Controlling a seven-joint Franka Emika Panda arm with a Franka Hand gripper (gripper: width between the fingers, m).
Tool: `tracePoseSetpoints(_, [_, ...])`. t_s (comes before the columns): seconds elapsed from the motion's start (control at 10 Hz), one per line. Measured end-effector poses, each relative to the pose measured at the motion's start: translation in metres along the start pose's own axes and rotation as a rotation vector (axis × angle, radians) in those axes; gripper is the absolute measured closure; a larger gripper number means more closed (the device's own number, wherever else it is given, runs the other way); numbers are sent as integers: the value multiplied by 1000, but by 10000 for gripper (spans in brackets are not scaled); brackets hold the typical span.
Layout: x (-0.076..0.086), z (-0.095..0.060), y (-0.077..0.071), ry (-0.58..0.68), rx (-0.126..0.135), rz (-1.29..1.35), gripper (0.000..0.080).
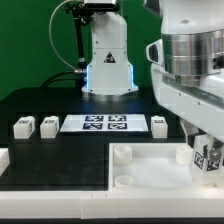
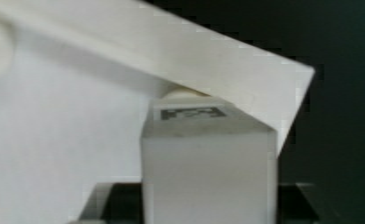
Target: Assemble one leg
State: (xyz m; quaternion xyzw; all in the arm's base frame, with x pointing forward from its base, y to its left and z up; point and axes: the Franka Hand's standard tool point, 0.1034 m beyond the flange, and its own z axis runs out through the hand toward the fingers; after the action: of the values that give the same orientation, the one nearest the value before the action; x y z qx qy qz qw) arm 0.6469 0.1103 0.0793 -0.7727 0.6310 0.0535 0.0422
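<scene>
My gripper (image 1: pixel 206 152) is shut on a white leg (image 1: pixel 209 158) with black-and-white tags. It holds the leg upright over the corner of the white tabletop (image 1: pixel 150 170) at the exterior view's right. In the wrist view the leg (image 2: pixel 205 150) runs from between the dark fingers (image 2: pixel 118 196) to the tabletop's corner (image 2: pixel 90 90), its tag at the far end. Whether the leg touches the tabletop I cannot tell. Three more legs lie on the black table: two at the left (image 1: pixel 22 126) (image 1: pixel 48 124) and one at the right (image 1: pixel 158 125).
The marker board (image 1: pixel 105 123) lies between the loose legs. The arm's base (image 1: pixel 108 65) stands behind it. A white block (image 1: pixel 3 158) sits at the left edge. Round sockets (image 1: pixel 123 154) show on the tabletop's left side.
</scene>
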Motion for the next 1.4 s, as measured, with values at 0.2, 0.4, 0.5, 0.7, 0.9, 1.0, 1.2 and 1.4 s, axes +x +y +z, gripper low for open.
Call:
tracePoseSetpoints(0.2, [0, 0, 1, 2, 2, 157, 499])
tracePoseSetpoints(0.4, [-1, 2, 1, 3, 2, 54, 415])
tracePoseSetpoints(0.5, [-6, 6, 3, 13, 0, -75, 280])
tracePoseSetpoints(0.7, [-11, 10, 5, 22, -9, -346, 173])
tracePoseSetpoints(0.9, [-8, 10, 5, 23, -12, -513, 157])
tracePoseSetpoints(1.0, [-8, 10, 5, 23, -13, -578, 151])
tracePoseSetpoints(1.2, [-5, 9, 5, 24, -17, -899, 150])
tracePoseSetpoints(1.4, [-6, 8, 3, 35, -18, -1103, 150])
